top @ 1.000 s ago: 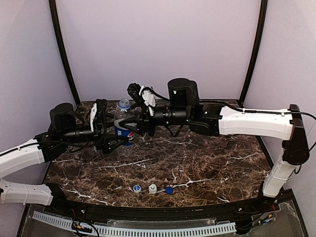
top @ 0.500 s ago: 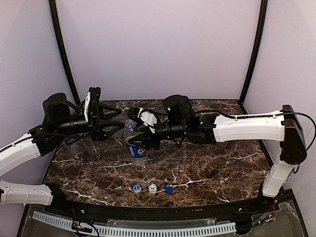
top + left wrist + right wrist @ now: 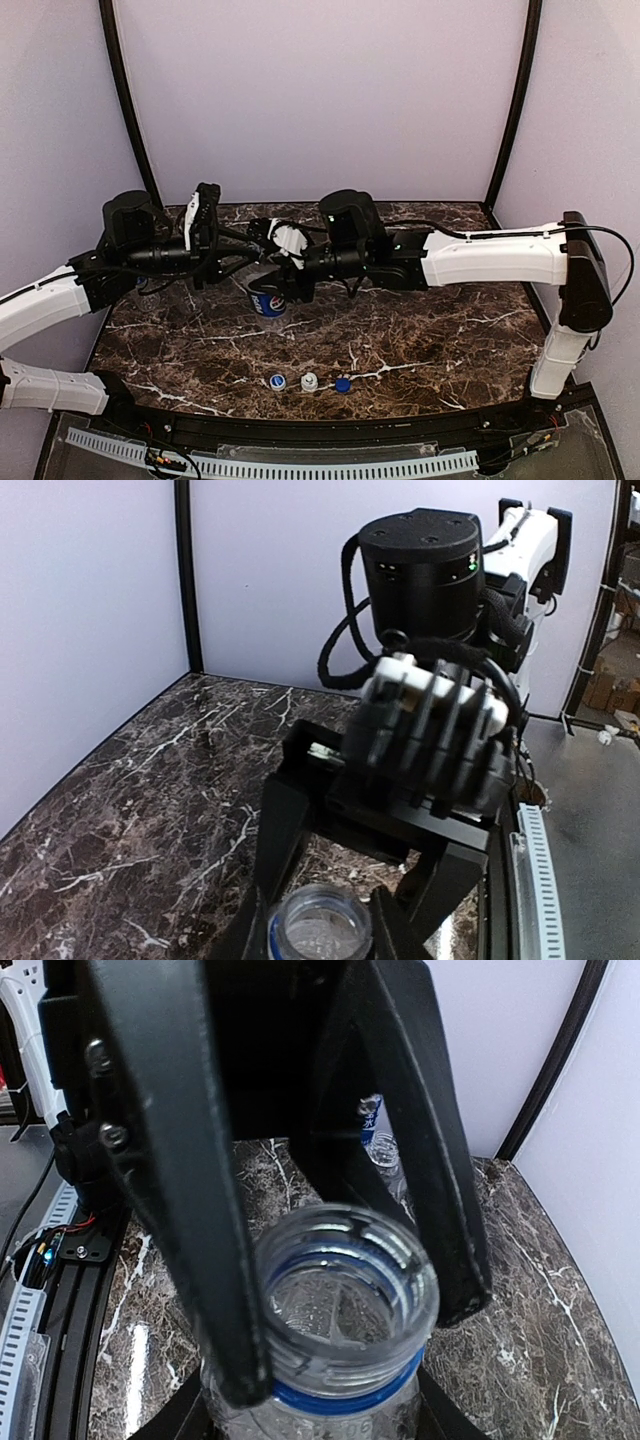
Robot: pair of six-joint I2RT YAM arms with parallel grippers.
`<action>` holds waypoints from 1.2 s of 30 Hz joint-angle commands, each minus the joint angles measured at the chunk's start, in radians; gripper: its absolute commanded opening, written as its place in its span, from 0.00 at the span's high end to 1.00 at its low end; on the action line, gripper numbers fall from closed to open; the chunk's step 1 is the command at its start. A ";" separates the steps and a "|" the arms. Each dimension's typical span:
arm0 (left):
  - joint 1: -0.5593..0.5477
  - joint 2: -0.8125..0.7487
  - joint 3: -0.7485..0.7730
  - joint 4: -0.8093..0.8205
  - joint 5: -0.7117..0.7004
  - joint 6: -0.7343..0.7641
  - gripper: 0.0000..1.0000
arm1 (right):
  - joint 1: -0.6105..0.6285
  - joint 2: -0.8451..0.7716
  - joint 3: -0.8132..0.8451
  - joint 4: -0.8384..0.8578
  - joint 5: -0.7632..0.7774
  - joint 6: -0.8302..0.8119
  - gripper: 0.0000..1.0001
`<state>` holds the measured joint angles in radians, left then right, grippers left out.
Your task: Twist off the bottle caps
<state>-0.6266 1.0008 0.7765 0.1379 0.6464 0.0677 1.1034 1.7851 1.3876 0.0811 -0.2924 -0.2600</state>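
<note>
A clear Pepsi bottle [image 3: 268, 302] with no cap hangs tilted above the marble table between both arms. My right gripper [image 3: 284, 280] is shut on it; in the right wrist view its fingers [image 3: 215, 1260] flank the open neck [image 3: 345, 1290]. My left gripper [image 3: 246, 266] reaches in from the left. In the left wrist view its fingers [image 3: 245, 932] press against both sides of the bottle's neck [image 3: 320, 925]. Three bottle caps lie in a row near the front edge: blue with a white top [image 3: 277, 381], white [image 3: 309, 381], plain blue [image 3: 342, 384].
Another clear bottle [image 3: 382, 1145] with a blue label stands farther back on the marble table [image 3: 430, 340]. Purple walls and black corner posts [image 3: 128, 110] enclose the table. A perforated white strip [image 3: 300, 467] runs along the near edge.
The right arm carried the bottle down, tilting it. The left gripper backed off to the left, came back in and closed from wide open onto the neck.
</note>
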 commanded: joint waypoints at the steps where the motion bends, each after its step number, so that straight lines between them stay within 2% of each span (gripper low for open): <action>1: -0.005 0.000 0.025 -0.022 0.000 0.015 0.80 | 0.008 0.013 0.031 0.032 -0.014 -0.011 0.68; 2: -0.005 -0.001 0.026 -0.018 -0.002 0.015 0.88 | 0.008 0.014 0.030 0.032 -0.011 -0.011 0.68; 4: -0.005 -0.006 0.022 -0.006 -0.028 0.009 0.97 | 0.008 0.014 0.028 0.029 -0.002 -0.010 0.66; 5: -0.005 -0.010 0.018 -0.001 -0.041 0.006 0.98 | 0.008 0.013 0.027 0.029 0.004 -0.009 0.62; 6: -0.005 -0.012 0.015 0.007 -0.078 0.002 0.99 | 0.009 0.014 0.026 0.029 0.020 -0.003 0.53; 9: 0.003 -0.021 -0.004 0.013 -0.182 0.022 0.99 | 0.007 0.014 0.022 0.031 0.114 0.017 0.12; 10: 0.007 -0.021 -0.009 0.012 -0.232 0.053 0.99 | 0.005 0.015 0.018 0.031 0.154 0.021 0.03; 14: 0.081 -0.007 -0.032 0.037 -0.375 0.061 0.99 | -0.007 0.007 0.002 0.032 0.269 0.033 0.01; 17: 0.206 0.015 -0.046 0.060 -0.362 -0.015 0.99 | -0.015 -0.006 -0.015 0.045 0.270 0.042 0.01; 21: 0.274 0.027 -0.081 0.088 -0.362 -0.026 0.99 | -0.018 -0.013 -0.027 0.058 0.261 0.035 0.01; 25: 0.299 0.020 -0.132 0.150 -0.311 -0.062 0.99 | -0.019 -0.012 -0.027 0.054 0.243 0.019 0.01; 32: 0.325 0.006 -0.200 0.157 -0.328 -0.143 0.99 | -0.017 -0.013 -0.029 0.037 0.234 0.021 0.01; 36: 0.328 -0.004 -0.212 0.162 -0.288 -0.170 0.99 | -0.018 -0.012 -0.027 0.032 0.225 0.019 0.01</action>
<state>-0.3069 1.0195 0.5941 0.2867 0.3202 -0.0536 1.0893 1.7859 1.3693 0.1040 -0.0551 -0.2348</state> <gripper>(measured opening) 0.289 0.986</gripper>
